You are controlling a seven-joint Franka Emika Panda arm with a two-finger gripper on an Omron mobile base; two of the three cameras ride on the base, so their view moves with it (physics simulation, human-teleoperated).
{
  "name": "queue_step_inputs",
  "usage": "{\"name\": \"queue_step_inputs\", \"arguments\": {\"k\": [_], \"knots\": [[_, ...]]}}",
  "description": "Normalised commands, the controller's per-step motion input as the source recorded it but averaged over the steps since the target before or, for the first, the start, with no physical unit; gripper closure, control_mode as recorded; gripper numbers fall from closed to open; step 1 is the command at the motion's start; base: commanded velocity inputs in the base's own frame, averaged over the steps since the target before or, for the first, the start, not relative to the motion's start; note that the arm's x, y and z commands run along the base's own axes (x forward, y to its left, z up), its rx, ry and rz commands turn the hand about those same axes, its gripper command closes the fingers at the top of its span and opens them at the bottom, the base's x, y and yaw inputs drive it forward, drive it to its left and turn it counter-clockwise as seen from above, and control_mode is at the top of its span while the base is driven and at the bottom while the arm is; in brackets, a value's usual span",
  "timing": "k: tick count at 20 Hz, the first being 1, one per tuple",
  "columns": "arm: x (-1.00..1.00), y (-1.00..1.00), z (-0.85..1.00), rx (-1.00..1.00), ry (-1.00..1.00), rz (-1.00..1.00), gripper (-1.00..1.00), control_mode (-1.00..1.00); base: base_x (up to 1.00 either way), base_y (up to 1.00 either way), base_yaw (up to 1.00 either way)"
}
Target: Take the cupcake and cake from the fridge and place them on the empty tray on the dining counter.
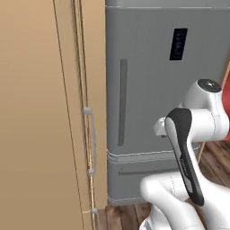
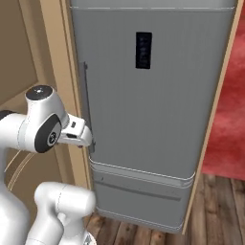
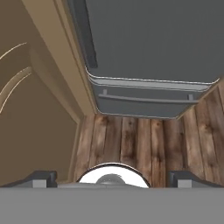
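The tall grey fridge stands shut, with a dark display panel high on its door. Its long vertical bar handle runs down the door's left side, and the grey drawer below is closed too. My gripper hangs well back in front of the fridge, pointing down at the floor. It is open and holds nothing, with its fingertips far apart. The closed door hides the cupcake and the cake. The tray and the dining counter are out of view.
A tan cabinet panel with a grey bar handle stands close on the fridge's left. A wooden trim strip borders its right side, with a red surface beyond. Brown plank floor lies in front.
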Motion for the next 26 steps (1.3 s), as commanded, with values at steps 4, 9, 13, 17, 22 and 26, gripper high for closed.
{"name": "queue_step_inputs", "arguments": {"k": [4, 9, 13, 17, 22, 26], "knots": [[0.0, 0.0, 0.0, 0.0, 0.0, 0.0, -1.0, 1.0, -0.28, 0.25, 0.0], [0.0, 0.0, 0.0, 0.0, 0.0, 0.0, -1.0, 1.0, -0.39, 0.02, 0.01], [0.0, 0.0, 0.0, 0.0, 0.0, 0.0, -1.0, 1.0, -0.25, 0.14, 0.15], [0.0, 0.0, 0.0, 0.0, 0.0, 0.0, -1.0, 1.0, -0.18, 0.09, 0.19], [0.0, 0.0, 0.0, 0.0, 0.0, 0.0, -1.0, 1.0, -0.25, 0.07, 0.2], [0.0, 0.0, 0.0, 0.0, 0.0, 0.0, -1.0, 1.0, -0.4, 0.21, 0.16]]}}
